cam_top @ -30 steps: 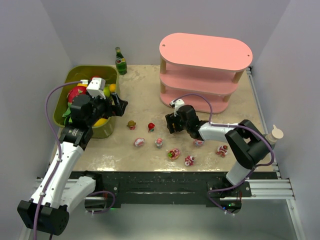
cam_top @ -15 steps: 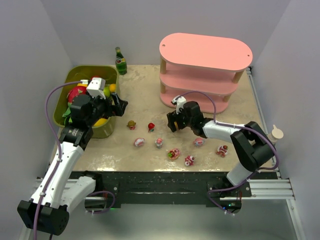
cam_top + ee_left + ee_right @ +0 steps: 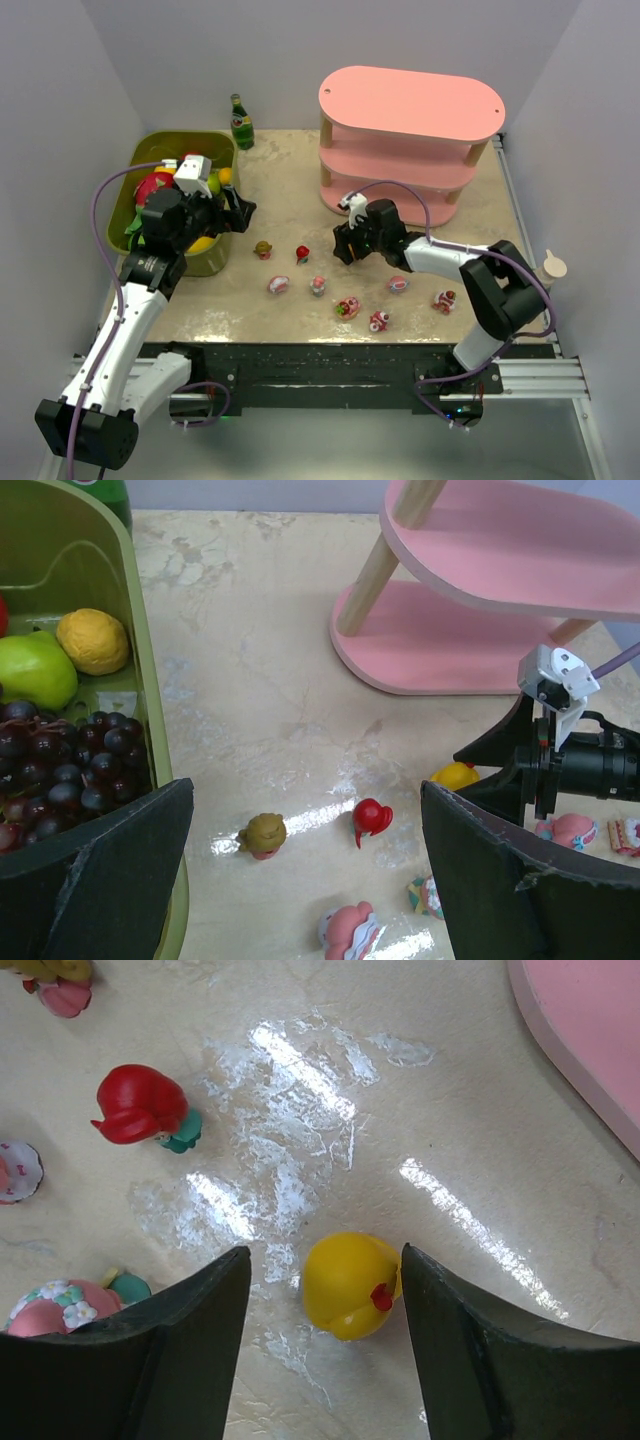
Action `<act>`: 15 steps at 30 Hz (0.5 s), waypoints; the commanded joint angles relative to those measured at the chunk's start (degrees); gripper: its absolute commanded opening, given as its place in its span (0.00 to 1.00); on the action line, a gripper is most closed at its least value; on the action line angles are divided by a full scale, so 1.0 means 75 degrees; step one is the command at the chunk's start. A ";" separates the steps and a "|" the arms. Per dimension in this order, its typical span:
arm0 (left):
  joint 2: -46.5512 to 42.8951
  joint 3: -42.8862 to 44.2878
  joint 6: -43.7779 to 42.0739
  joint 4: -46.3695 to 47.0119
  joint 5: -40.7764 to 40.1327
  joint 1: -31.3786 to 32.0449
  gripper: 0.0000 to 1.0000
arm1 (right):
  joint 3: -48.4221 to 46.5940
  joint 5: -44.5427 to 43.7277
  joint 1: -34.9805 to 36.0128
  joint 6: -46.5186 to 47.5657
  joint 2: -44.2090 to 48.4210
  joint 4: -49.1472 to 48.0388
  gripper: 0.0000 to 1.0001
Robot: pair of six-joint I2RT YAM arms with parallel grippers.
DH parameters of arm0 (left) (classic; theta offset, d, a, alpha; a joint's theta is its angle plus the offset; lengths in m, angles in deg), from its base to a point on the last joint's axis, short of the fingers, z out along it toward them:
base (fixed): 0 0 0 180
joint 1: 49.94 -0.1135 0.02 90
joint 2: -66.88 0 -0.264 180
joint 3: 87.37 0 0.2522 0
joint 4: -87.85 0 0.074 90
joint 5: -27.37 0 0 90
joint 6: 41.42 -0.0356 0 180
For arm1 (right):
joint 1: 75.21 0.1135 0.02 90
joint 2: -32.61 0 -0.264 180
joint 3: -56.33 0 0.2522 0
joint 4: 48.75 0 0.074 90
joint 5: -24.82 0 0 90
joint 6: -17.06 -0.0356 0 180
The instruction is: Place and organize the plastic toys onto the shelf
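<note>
Glossy beige marbled tabletop [image 3: 290,190], with the right gripper [image 3: 320,1290] set low around a small yellow plastic figurine [image 3: 345,1285].
Its two dark fingers stand apart with the figurine between them. The finger nearer the shelf seems to meet the toy's side, though real contact is hard to judge, and the other finger is clear of it. From overhead the gripper hides this figurine. The other tiny plastic figurines [image 3: 348,307] lie scattered on the table in front of the pink three-tier oval shelf with wooden posts [image 3: 410,105], too small to make out in detail. Both wrist views cut the shelf off. The left gripper [image 3: 305,870] hangs beside the olive-green plastic bin [image 3: 150,680], fingers spread wide and holding nothing. Overhead, the left arm covers part of the bin's fruit.
</note>
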 commanded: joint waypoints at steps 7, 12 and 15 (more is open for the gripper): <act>0.0070 -0.0036 -0.0151 0.0167 0.0188 -0.0040 1.00 | -0.0249 -0.0273 0.0007 -0.0102 -0.0203 0.0062 0.46; 0.0081 -0.0036 -0.0151 0.0178 0.0200 -0.0040 1.00 | -0.0307 -0.0483 0.0007 -0.0289 -0.0098 0.0097 0.12; 0.0070 -0.0036 -0.0139 0.0179 0.0212 -0.0040 0.99 | -0.0471 -0.0775 0.0018 -0.0651 0.0031 0.0307 0.00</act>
